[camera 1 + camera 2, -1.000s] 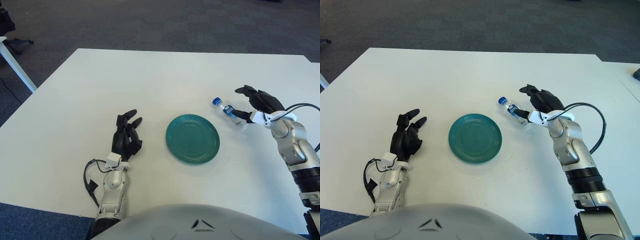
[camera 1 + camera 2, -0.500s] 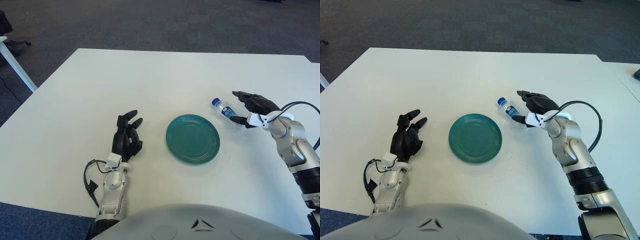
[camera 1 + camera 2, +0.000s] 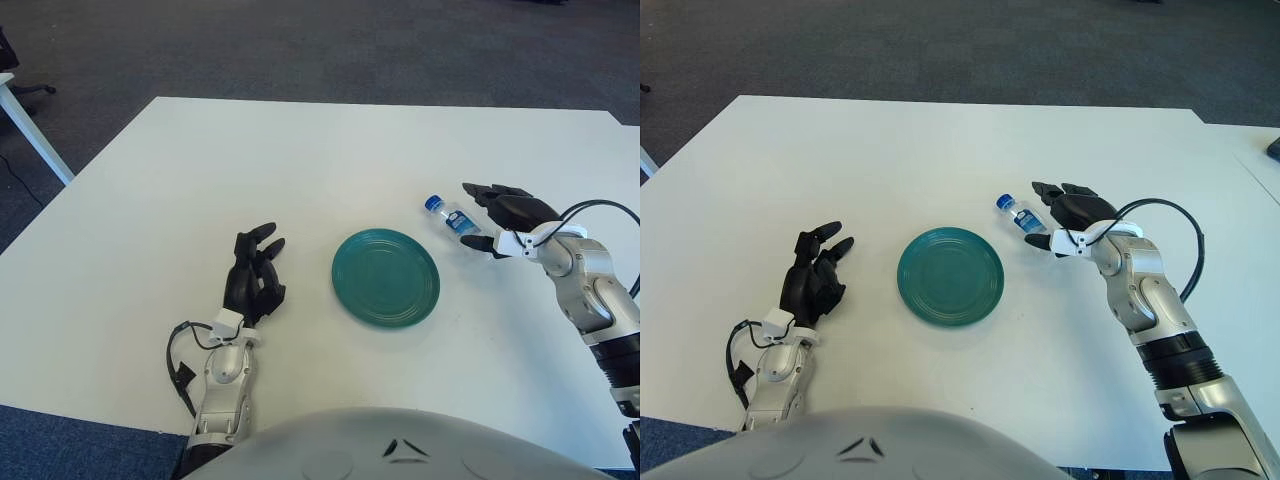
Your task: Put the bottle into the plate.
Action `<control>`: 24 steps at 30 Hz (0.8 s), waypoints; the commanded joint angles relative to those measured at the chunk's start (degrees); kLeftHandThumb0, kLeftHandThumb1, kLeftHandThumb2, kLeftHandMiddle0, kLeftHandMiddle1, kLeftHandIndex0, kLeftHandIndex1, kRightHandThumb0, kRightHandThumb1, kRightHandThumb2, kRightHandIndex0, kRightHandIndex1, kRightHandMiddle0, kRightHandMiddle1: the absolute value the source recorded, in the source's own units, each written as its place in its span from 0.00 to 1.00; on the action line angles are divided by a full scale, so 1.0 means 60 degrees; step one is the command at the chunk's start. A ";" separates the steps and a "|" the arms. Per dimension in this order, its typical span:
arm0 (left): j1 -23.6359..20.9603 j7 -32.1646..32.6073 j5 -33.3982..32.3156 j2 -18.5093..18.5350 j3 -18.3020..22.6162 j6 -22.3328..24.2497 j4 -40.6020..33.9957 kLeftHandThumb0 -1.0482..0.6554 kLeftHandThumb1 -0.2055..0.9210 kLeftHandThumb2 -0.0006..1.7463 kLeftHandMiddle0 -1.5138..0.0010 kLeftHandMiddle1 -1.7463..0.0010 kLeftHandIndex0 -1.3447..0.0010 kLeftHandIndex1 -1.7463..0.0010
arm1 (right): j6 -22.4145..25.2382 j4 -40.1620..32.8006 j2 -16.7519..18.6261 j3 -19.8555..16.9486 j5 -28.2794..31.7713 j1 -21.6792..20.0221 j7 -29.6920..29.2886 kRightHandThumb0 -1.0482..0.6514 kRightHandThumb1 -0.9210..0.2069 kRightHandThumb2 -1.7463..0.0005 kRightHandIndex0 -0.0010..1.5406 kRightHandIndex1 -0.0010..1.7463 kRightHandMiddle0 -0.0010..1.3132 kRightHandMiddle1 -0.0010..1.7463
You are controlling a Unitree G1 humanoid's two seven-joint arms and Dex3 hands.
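Bottle [image 3: 449, 217] lies between my right hand's [image 3: 500, 218] wide-open fingers [image 3: 483, 190], not gripped yet, so the plate [image 3: 386, 277] waits; left hand [image 3: 254, 278] rests open.

Right hand reaching forward, left hand parked.

The right hand [image 3: 1072, 213] sits at the end of a silver forearm that angles in from the lower right, a black cable looping over its wrist. Its 3 dark fingers [image 3: 487, 190] stretch forward and leftward, spread rather than curled, with the thumb set below them and a gap between. The left hand [image 3: 253, 274] lies low on the near left, palm facing inward, its black fingers loosely extended and pointing away from the body, gripping nothing. Its short silver forearm runs back toward the torso with a black wire curling beside the wrist.
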 commanded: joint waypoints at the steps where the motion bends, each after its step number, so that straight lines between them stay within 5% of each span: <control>1: 0.0184 -0.0111 0.0142 0.0179 -0.0065 0.0111 0.0181 0.17 1.00 0.56 0.78 0.75 1.00 0.41 | -0.0007 -0.0191 -0.0109 0.0070 -0.0232 -0.0242 0.0047 0.00 0.00 0.56 0.00 0.00 0.00 0.00; 24: 0.0398 -0.0300 0.0099 0.0247 -0.0311 0.0315 -0.0179 0.15 1.00 0.60 0.75 0.77 1.00 0.42 | -0.0187 -0.0151 -0.0749 0.0191 -0.1019 -0.1133 0.0841 0.00 0.00 0.54 0.00 0.00 0.00 0.00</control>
